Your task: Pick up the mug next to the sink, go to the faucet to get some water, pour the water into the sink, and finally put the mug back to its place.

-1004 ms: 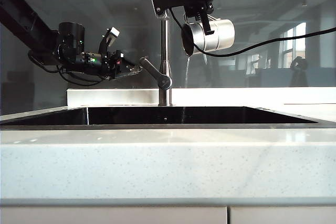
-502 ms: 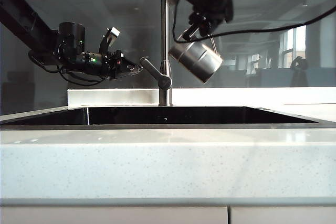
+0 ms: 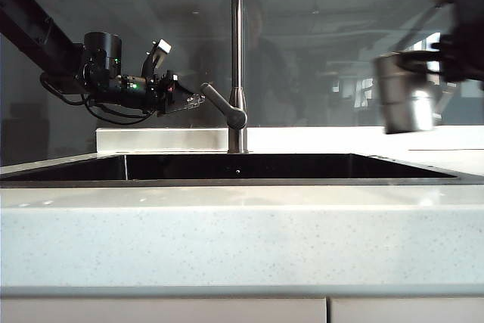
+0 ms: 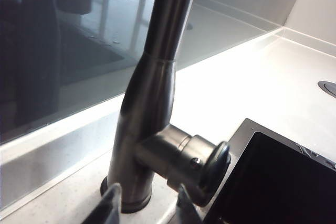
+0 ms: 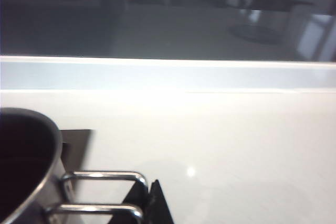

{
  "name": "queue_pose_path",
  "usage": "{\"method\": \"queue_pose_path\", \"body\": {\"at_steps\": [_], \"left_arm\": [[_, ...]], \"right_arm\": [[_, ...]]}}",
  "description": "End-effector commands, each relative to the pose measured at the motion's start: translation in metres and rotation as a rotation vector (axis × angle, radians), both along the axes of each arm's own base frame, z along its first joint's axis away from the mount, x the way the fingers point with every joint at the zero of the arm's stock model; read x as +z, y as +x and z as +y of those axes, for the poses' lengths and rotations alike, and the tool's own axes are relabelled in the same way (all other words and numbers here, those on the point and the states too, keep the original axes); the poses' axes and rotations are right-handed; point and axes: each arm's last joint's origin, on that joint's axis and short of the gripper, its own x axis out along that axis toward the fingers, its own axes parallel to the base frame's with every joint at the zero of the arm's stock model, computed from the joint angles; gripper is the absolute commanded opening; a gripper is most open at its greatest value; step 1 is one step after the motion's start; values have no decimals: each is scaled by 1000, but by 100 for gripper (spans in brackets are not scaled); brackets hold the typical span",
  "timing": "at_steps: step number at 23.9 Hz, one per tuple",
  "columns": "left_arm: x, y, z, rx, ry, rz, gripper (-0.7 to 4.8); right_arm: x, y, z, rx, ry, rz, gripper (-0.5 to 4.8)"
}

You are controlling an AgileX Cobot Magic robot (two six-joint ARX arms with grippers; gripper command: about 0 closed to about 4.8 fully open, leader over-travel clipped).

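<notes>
in front lies the counter (image 3: 242, 240), then the sink (image 3: 242, 166). behind it stands the faucet (image 3: 237, 51); our left gripper (image 4: 146, 203) waits by its lever (image 3: 223, 104), jaws apart, holding nothing. off to the right our right gripper (image 5: 149, 203) is clamped on the handle of the mug (image 3: 404, 104), upright above the counter. we judge the filling and pouring done; only setting it down is left.

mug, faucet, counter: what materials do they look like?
Mug, held by its handle in the shut right tool: shiny metal, likely stainless steel, mirror glints.
Faucet, by the open left tool: brushed metal, soft satin sheen.
Counter: white speckled, stone-like, glossy; could be composite.
</notes>
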Motion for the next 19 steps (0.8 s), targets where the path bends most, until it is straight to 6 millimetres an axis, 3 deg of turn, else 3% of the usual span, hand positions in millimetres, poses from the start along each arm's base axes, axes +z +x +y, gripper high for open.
{"method": "queue_pose_path", "body": {"at_steps": [1, 6, 19], "left_arm": [[5, -1, 0, -6, -4, -18, 130], [5, -1, 0, -6, -4, -12, 130], [5, -1, -1, -6, -12, 2, 130]], "right_arm": [[-7, -9, -31, 48, 66, -55, -5], [-10, -12, -58, 59, 68, -47, -5], [-36, -17, -55, 54, 79, 24, -5]]}}
